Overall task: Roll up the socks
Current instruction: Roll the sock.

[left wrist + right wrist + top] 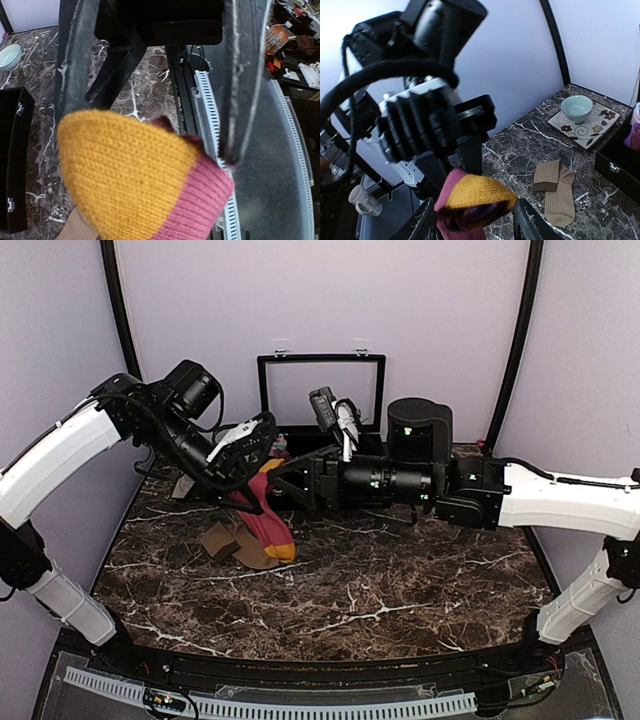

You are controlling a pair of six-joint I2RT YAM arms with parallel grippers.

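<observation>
Pinching the red-maroon knitted socks with the orange toe (268, 525) in the left gripper (258, 458), we hang them up so that the right gripper (472, 224), jaws spread either side, can seemingly take the loose end, while the flat tan-brown ribbed socks (555, 192) wait below both.

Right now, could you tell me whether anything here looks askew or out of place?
Nothing looks spilled or damaged. The tan socks lie unrolled, overlapping at an angle, and the red sock dangles from the left gripper instead of lying flat.
</observation>
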